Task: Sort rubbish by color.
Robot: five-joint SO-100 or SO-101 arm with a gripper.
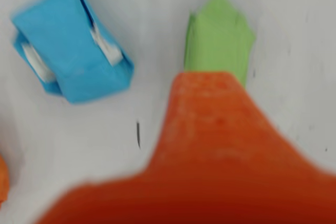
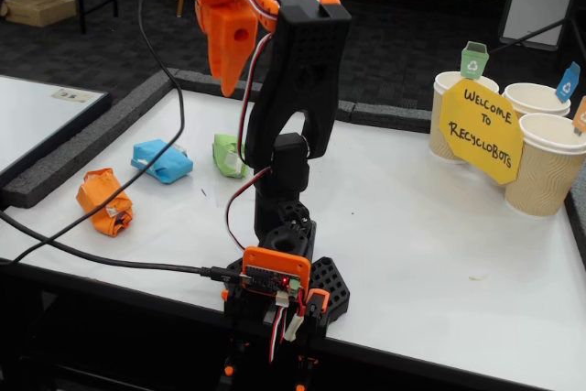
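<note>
Three paper wads lie on the white table at the left in the fixed view: orange (image 2: 103, 200), light blue (image 2: 162, 161) and green (image 2: 227, 155). My orange gripper (image 2: 224, 89) hangs high above the green and blue wads, pointing down, and holds nothing; its jaws look closed to one point. In the wrist view the gripper (image 1: 205, 77) tip lies just below the green wad (image 1: 218, 38). The blue wad (image 1: 73, 45) is at upper left and a sliver of the orange wad (image 1: 2, 179) shows at the left edge.
Three beige ribbed paper cups (image 2: 549, 167) with small coloured flags stand at the far right behind a yellow "Welcome to Recyclobots" sign (image 2: 481, 130). The arm's black base (image 2: 284, 290) sits at the front edge. A black strip (image 2: 82, 144) borders the table's left side.
</note>
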